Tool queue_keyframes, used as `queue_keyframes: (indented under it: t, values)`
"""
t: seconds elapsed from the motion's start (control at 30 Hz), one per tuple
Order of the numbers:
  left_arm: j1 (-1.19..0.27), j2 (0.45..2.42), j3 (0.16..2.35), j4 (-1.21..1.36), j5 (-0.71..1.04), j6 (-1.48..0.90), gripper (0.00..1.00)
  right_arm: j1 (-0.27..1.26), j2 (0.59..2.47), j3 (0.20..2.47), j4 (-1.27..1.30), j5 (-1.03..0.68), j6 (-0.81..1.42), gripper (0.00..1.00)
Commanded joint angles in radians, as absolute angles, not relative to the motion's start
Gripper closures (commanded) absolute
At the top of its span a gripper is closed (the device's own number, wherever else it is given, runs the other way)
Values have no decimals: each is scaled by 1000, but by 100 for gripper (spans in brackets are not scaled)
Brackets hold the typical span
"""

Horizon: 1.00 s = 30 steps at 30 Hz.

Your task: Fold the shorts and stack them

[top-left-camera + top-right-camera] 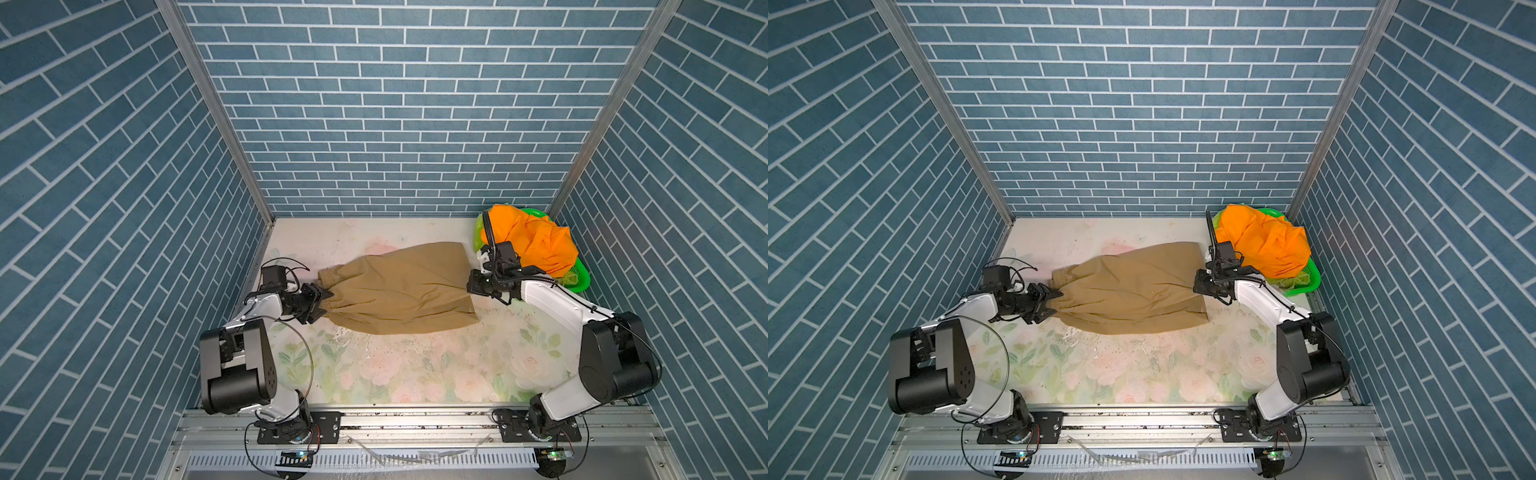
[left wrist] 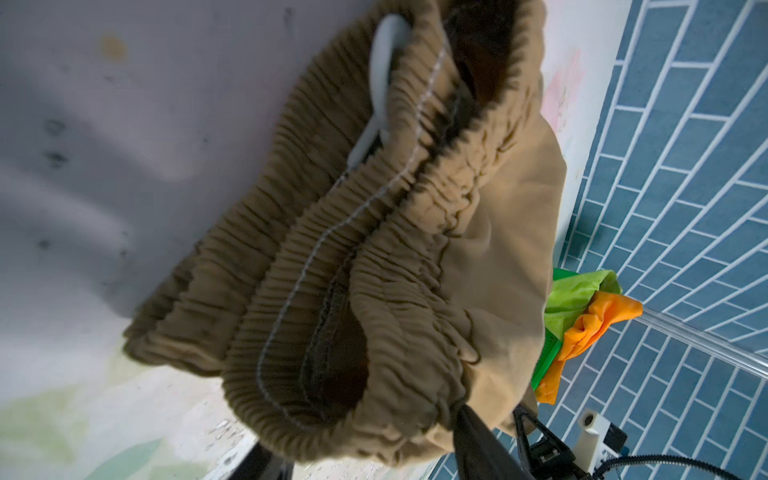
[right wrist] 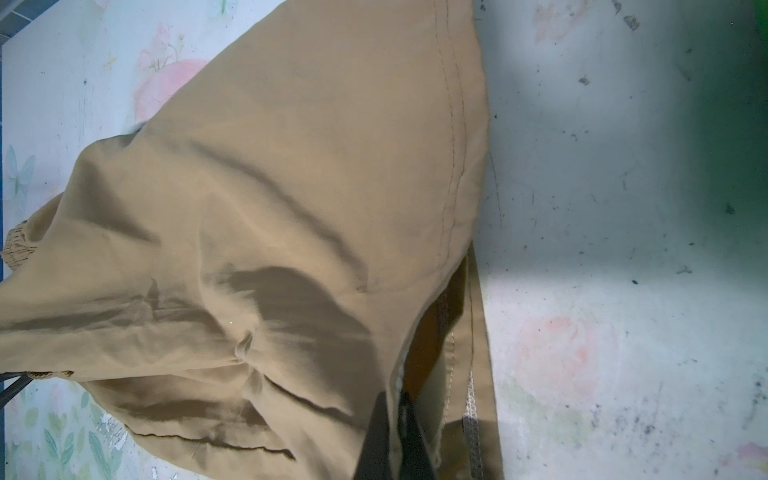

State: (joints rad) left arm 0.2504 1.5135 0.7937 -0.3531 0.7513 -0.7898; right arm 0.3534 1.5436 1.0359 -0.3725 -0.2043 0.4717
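OK, tan shorts [image 1: 399,291] out on the table [image 1: 415,374], spread lengthwise away from the green basket [image 1: 579,279]: leg hems at the end next to the basket, gathered waistband [image 2: 374,257] at the end farthest from it. Same layout in both top views. Cloth mostly flat, a few long creases running end to end.

Right gripper [image 1: 470,286] just beside the basket, at the hem end. Jaws closed tight, pinching the top layer of a leg hem. Right wrist cam backs that up: dark fingers [image 3: 415,453] together w/ tan cloth between them, top layer pulled up a bit off the lower one so the leg opening gapes.

Left gripper [image 1: 321,306] well apart from the basket, at the waistband. Jaws abt half apart, one each side of the bunched elastic. In the left wrist view a dark finger [image 2: 380,83] shows at one side of the waistband, and another dark one at the other side of the bunch. Can't tell if it's actually clamping the cloth or just straddling it.

Orange shorts [image 1: 532,243] heaped on top of the basket, crumpled, spilling over the rim. Lime green shorts [image 2: 577,295] under the orange pair, in the basket, only a bit showing. Both unfolded.
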Motion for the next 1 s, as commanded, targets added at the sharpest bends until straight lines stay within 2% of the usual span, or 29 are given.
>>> queue_keyframes:
  t: [0.0, 0.07, 0.13, 0.37, 0.6, 0.97]
  values:
    - [269, 1527, 805, -351, 736, -748, 48, 359, 1520, 1031, -368, -205, 475, 100]
    - [271, 1531, 810, -361, 732, -730, 53, 359, 1521, 1031, -366, -205, 474, 100]
    - [275, 1538, 807, -361, 733, -719, 61, 359, 1524, 1035, -364, -205, 474, 100]
    - [276, 1516, 851, -383, 741, -683, 100, 359, 1515, 1060, -386, -203, 472, 100]
    - [311, 1471, 1019, -564, 659, -558, 100, 367, 1416, 1101, -451, -198, 471, 100]
    - [353, 1483, 796, -428, 715, -580, 100, 467, 1350, 836, -384, -150, 537, 100]
